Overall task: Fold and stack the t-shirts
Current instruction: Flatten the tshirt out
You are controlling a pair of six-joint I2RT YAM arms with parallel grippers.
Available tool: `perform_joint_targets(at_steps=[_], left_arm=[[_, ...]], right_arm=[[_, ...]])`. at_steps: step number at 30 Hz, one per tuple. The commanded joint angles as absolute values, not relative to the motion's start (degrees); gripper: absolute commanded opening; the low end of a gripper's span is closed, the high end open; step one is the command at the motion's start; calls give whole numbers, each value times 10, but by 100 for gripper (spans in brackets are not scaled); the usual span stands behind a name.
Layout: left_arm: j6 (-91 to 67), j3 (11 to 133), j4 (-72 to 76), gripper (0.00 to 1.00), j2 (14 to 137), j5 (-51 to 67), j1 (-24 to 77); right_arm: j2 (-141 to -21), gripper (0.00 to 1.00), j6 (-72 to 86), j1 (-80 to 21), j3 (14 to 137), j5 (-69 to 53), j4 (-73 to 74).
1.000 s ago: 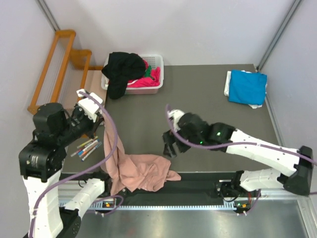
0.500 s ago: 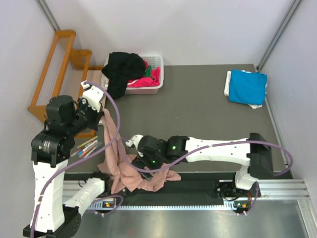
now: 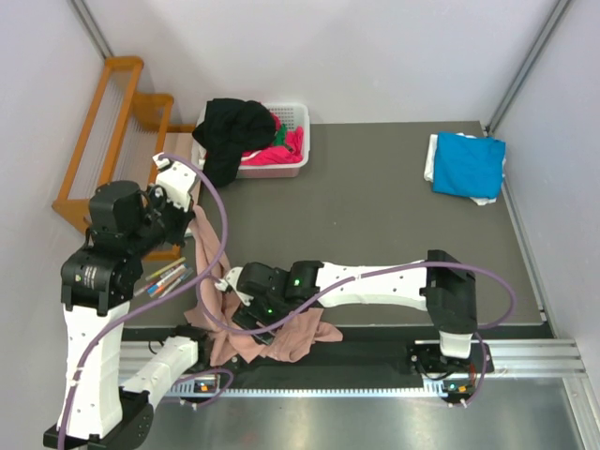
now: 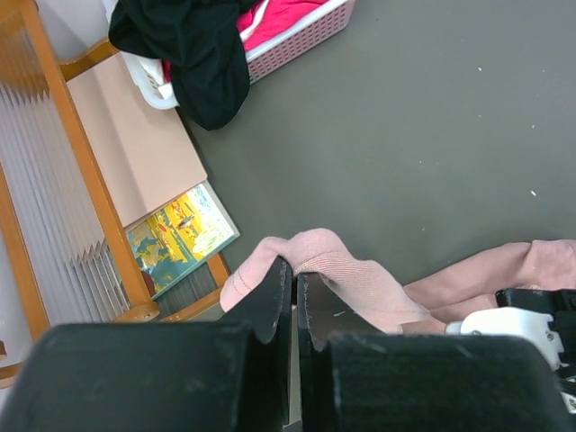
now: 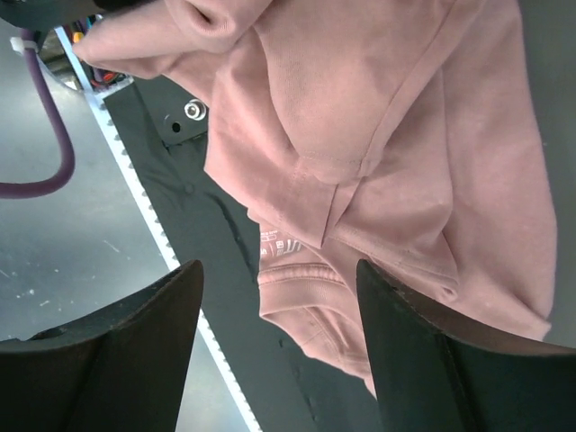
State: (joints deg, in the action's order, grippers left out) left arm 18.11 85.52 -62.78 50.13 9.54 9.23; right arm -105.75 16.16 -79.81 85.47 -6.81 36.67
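Pink t-shirt [image 3: 298, 339]: bunched heap well in front of the white basket [image 3: 298, 114]. Part of it hangs over the near table edge onto the black rail. One strip runs up to the L gripper [image 4: 294, 279], front-left of basket. Its jaws are pressed together w/ a small fold of pink cloth pinched at the tips. Purple cable [image 3: 222, 253] crosses that strip, also front-left of basket. Black t-shirt [image 3: 230, 131] is draped over basket's left rim. R gripper [image 5: 277, 270], front of basket, hovers low over the heap w/ jaws apart, nothing between them. Hems & a label show beneath it. Blue t-shirt [image 3: 469, 161] lies folded, well right of basket.

Risks, imo:
- The heap is layered, so R jaws may bite 2+ layers and the shirt won't spread flat.
- L pinch is on a thin fold, so a hard pull apart could slip it out.
- Overhanging cloth may snag on the toothed rail, or drop off the table if released.
- Cable could drag the strip when the L arm lifts.
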Motion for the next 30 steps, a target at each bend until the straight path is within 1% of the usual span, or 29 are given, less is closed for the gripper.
perform_joint_targets(at_steps=[1,6,14,17,21,24,30], left_arm=[[180,847,-586,0,502,89,90],[182,852,-587,0,507,86,90],[185,852,-591,0,509,86,90],[186,850,-592,0,509,86,90],[189,846,-589,0,508,85,90],[192,846,-584,0,508,82,91],[199,846,-588,0,507,79,90]], right_arm=[[-1072,68,145,-795,844,-83,333],[-1113,65,140,-780,841,-112,323],[-1142,63,140,-758,845,-148,304],[-1146,59,142,-746,852,-156,300],[-1146,47,145,-739,865,-156,301],[-1146,42,147,-737,867,-157,303],[-1127,42,151,-738,839,-168,312]])
